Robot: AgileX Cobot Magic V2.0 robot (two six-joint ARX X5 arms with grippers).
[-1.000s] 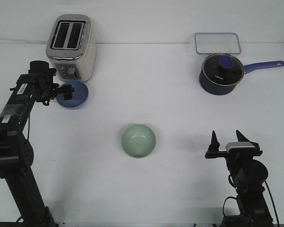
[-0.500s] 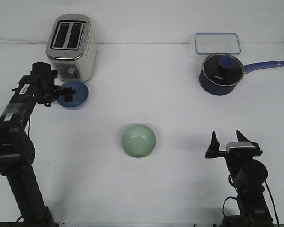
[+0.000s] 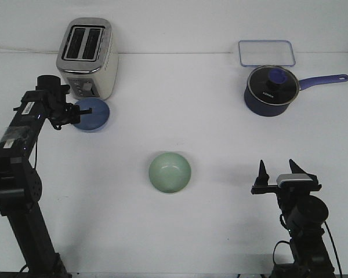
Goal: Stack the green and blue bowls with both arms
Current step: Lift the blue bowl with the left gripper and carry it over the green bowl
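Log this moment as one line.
left pincer: at blue bowl rim, grip unclear | right pincer: open, idle | green bowl: mid-table, unstacked

Mint green bowl, periwinkle blue bowl, navy saucepan.

Looks like a robot test lab dressed as a kitchen: bare white desk, 2 black arms, a toaster, a lidded saucepan, probably a clear food container behind.
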